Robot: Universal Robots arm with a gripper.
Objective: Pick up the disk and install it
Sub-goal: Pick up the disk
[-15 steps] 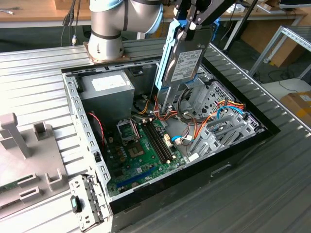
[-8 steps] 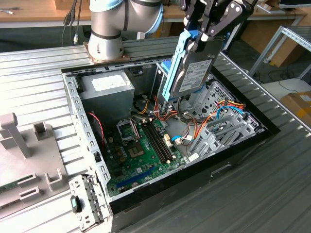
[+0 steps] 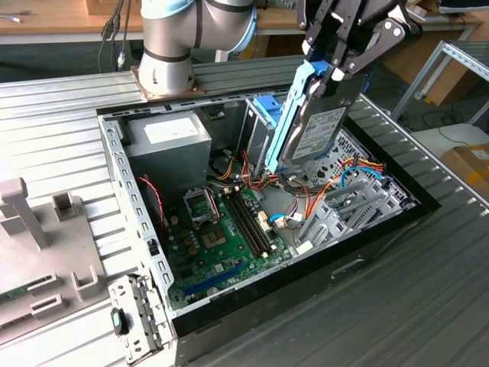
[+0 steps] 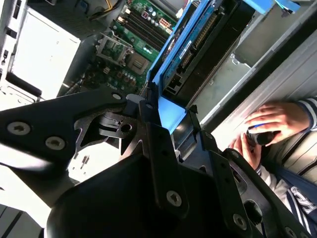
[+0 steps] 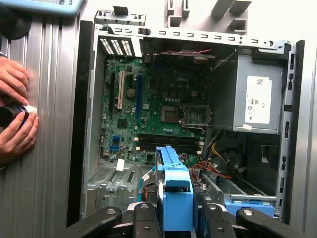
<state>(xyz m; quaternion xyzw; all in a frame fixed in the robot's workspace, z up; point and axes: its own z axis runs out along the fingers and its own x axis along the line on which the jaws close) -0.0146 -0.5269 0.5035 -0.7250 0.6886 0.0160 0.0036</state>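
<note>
Above the open computer case (image 3: 122, 176), the gripper (image 3: 330, 74) has its fingers (image 3: 367, 50) clenched on the disk (image 3: 319, 131), tilted on edge; pickup looks done, while seating it inside remains.

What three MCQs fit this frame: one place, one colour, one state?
1. Where is the disk relative to the open case? A. lying flat beside it B. under it C. on end over its interior
2. Its side frame is: A. blue B. red C. yellow
3. The end effector is: A. open, empty B. shut on the disk C. shut on a screwdriver
Answers: C, the disk hangs on end over the case's interior; A, blue plastic runs along its edge; B, it grips the disk's top end in mid-air.
</note>
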